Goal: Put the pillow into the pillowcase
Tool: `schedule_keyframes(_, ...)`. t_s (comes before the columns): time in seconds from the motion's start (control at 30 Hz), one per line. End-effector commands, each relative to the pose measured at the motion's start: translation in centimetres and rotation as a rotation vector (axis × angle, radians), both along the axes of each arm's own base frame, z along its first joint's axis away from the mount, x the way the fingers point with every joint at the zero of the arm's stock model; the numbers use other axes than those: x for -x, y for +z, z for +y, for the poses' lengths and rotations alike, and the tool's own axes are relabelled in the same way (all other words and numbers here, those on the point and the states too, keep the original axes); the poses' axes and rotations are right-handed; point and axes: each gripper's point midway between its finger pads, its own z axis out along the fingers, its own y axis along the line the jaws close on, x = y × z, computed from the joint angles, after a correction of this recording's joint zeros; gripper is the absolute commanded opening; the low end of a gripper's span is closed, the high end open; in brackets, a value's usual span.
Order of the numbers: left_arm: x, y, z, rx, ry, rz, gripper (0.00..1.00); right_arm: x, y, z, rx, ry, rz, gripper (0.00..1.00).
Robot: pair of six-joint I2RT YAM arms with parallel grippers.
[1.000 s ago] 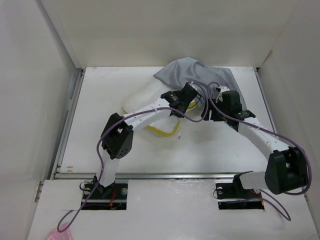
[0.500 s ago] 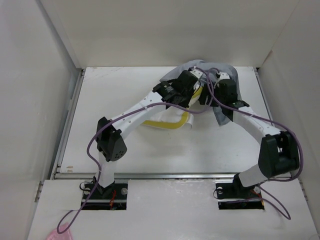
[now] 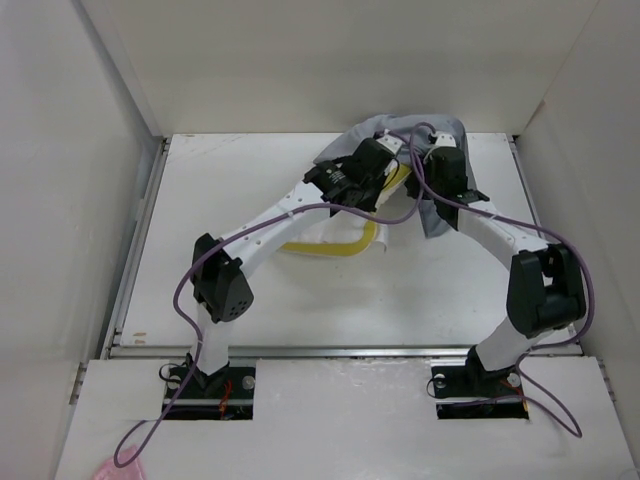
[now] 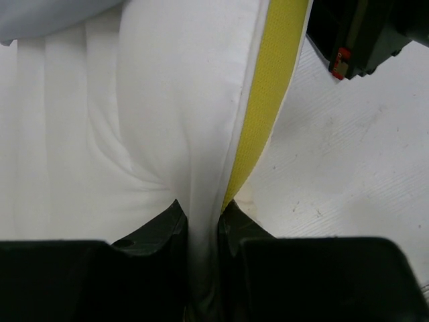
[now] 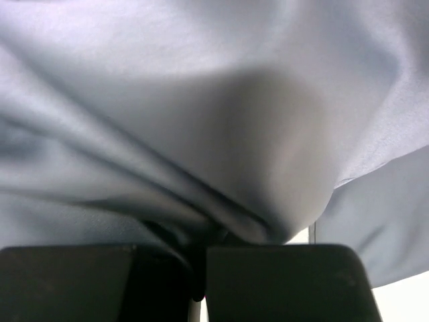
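Observation:
The white pillow with its yellow band lies mid-table, its far end running under the grey pillowcase bunched at the back. My left gripper is shut on the pillow: in the left wrist view its jaws pinch the white pillow right beside the yellow band. A grey corner of the pillowcase overlaps the pillow's far end. My right gripper is shut on a fold of the pillowcase, which bunches into the jaws.
White walls box in the table at the back and on both sides. Both arms meet closely at the back, with purple cables looping between them. The right gripper's black body sits just right of the yellow band.
Both arms have reached toward the back wall, the left one carrying the pillow's end under the pillowcase. The right gripper, open before, has shut on the grey cloth.

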Motion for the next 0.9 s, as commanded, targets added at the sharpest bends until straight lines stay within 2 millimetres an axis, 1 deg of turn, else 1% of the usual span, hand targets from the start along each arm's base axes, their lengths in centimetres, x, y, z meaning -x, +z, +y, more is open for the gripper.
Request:
schedule_keyframes(0.0, -0.9, 6.7, -1.1, 0.16, -0.016, -0.123, 0.0, 0.1, 5.0, 1.1, 0.019, 0.114, -0.167, 0.0)
schedule_keyframes(0.03, -1.6, 7.2, -1.1, 0.174, -0.006, -0.137, 0.0, 1.1, 5.5, 2.8, -0.005, 0.227, -0.171, 0.0)
schedule_keyframes(0.07, -2.0, 7.1, -1.1, 0.169, 0.007, -0.146, 0.0, 2.3, 5.1, 3.4, -0.008, 0.289, -0.16, 0.0)
schedule_keyframes(0.1, -2.9, 6.4, -1.0, 0.171, 0.046, -0.135, 0.0, 3.7, 6.5, 4.2, -0.006, 0.352, -0.19, 0.0)
schedule_keyframes(0.13, -3.1, 6.3, -1.2, 0.18, 0.053, -0.131, 0.0, 5.1, 6.9, 5.0, -0.012, 0.4, -0.185, 0.0)
schedule_keyframes(0.17, -3.5, 6.9, -1.6, 0.196, 0.053, -0.145, 0.0, 7.4, 6.7, 7.0, -0.031, 0.494, -0.173, 0.0)
schedule_keyframes(0.2, -4.0, 6.9, -1.8, 0.204, 0.069, -0.154, 0.0, 9.5, 8.5, 7.6, -0.032, 0.547, -0.207, 0.0)
schedule_keyframes(0.23, -4.3, 6.1, -2.2, 0.202, 0.076, -0.14, 0.0, 11.0, 9.1, 8.3, -0.02, 0.596, -0.228, 0.0)
schedule_keyframes(0.27, -4.5, 6.5, -2.8, 0.222, 0.066, -0.147, 0.0, 13.1, 9.7, 10.2, -0.031, 0.682, -0.235, 0.0)
schedule_keyframes(0.3, -4.5, 6.3, -3.2, 0.235, 0.068, -0.135, 0.0, 14.9, 9.5, 11.0, -0.032, 0.751, -0.213, 0.0)
schedule_keyframes(0.33, -4.4, 6.1, -3.7, 0.243, 0.049, -0.122, 0.0, 16.5, 10.9, 12.1, -0.045, 0.829, -0.256, 0.0)
schedule_keyframes(0.37, -4.7, 5.3, -4.1, 0.253, 0.063, -0.106, 0.0, 17.8, 11.1, 13.2, -0.057, 0.905, -0.265, 0.0)
schedule_keyframes(0.4, -4.7, 5.7, -4.2, 0.271, 0.071, -0.107, 0.0, 21.1, 11.8, 15.3, -0.102, 1.071, -0.285, 0.0)
schedule_keyframes(0.43, -4.8, 5.1, -4.4, 0.262, 0.072, -0.099, 0.0, 22.4, 12.5, 16.2, -0.109, 1.147, -0.314, 0.0)
schedule_keyframes(0.47, -5.0, 5.1, -4.3, 0.267, 0.091, -0.099, 0.0, 23.5, 12.6, 16.9, -0.097, 1.215, -0.344, 0.0)
schedule_keyframes(0.5, -5.0, 4.6, -4.4, 0.269, 0.1, -0.088, 0.0, 24.7, 12.8, 17.6, -0.109, 1.301, -0.365, 0.0)
schedule_keyframes(0.53, -5.1, 4.6, -4.4, 0.269, 0.1, -0.088, 0.0, 25.3, 13.0, 17.7, -0.098, 1.336, -0.37, 0.0)
schedule_keyframes(0.57, -5.0, 4.6, -4.5, 0.281, 0.11, -0.081, 0.0, 25.1, 12.2, 17.8, -0.082, 1.345, -0.358, 0.0)
schedule_keyframes(0.6, -5.0, 4.6, -4.5, 0.281, 0.11, -0.081, 0.0, 24.2, 11.9, 17.5, -0.067, 1.309, -0.338, 0.0)
schedule_keyframes(0.63, -4.9, 3.8, -4.4, 0.274, 0.118, -0.065, 0.0, 22.8, 11.5, 16.6, -0.031, 1.231, -0.312, 0.0)
schedule_keyframes(0.67, -4.6, 4.0, -4.3, 0.277, 0.111, -0.06, 0.0, 22.0, 11.4, 16.2, -0.018, 1.2, -0.311, 0.01)
schedule_keyframes(0.7, -4.3, 4.3, -4.0, 0.279, 0.111, -0.062, 0.0, 21.8, 11.2, 15.8, -0.031, 1.178, -0.286, 0.23)
schedule_keyframes(0.73, -4.0, 3.4, -3.9, 0.267, 0.105, -0.044, 0.0, 21.0, 10.8, 15.0, -0.032, 1.14, -0.267, 0.34)
schedule_keyframes(0.77, -3.9, 3.3, -3.8, 0.277, 0.11, -0.043, 0.0, 21.0, 10.6, 14.6, -0.031, 1.131, -0.264, 0.48)
schedule_keyframes(0.8, -3.7, 3.1, -3.6, 0.275, 0.11, -0.041, 0.0, 21.5, 10.9, 14.4, -0.039, 1.127, -0.26, 0.62)
schedule_keyframes(0.83, -3.3, 3.5, -3.1, 0.276, 0.11, -0.042, 0.0, 21.6, 10.8, 14.0, -0.046, 1.113, -0.243, 0.75)
schedule_keyframes(0.87, -3.0, 2.1, -2.8, 0.258, 0.112, -0.028, 0.0, 21.5, 10.9, 13.6, -0.034, 1.092, -0.243, 0.79)
